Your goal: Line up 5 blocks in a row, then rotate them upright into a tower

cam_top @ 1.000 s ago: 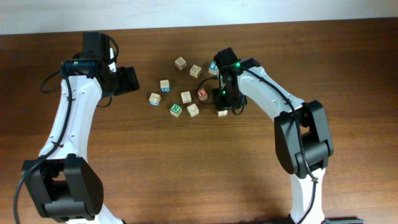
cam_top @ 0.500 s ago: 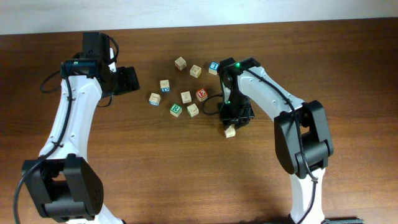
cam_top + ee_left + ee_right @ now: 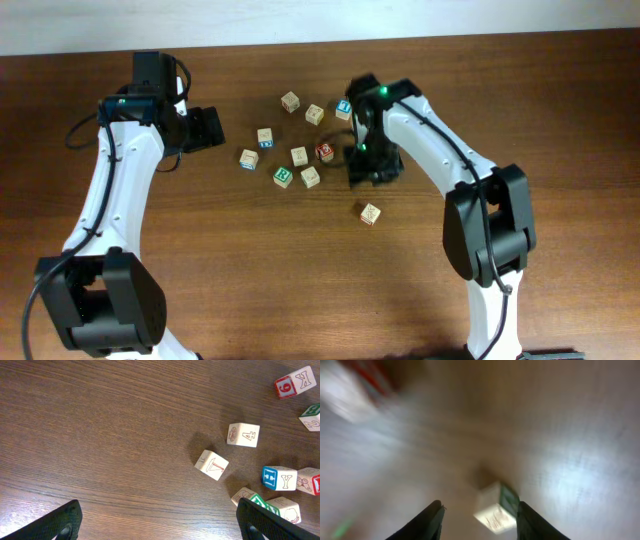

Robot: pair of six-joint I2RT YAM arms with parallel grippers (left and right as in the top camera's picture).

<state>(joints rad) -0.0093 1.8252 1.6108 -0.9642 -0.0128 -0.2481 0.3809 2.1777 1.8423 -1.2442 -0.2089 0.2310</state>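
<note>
Several pale-wood blocks lie scattered mid-table, among them one with a green face and one with a red face. A tan block lies alone nearer the front. My right gripper hovers just behind that block, open. In the blurred right wrist view the block lies on the wood between the spread fingers of my right gripper, close to the right finger. My left gripper is open and empty, left of the cluster. The left wrist view has my left gripper over bare wood, with blocks to its right.
A cube with a bright blue top sits at the back of the cluster, beside my right arm. In the left wrist view a blue-faced cube lies among others at the right edge. Dark wood table runs toward the front.
My right gripper brought a tan block toward the front, opened and let it go. It has since drawn back toward the cluster, leaving the block alone. The left arm has not moved.
</note>
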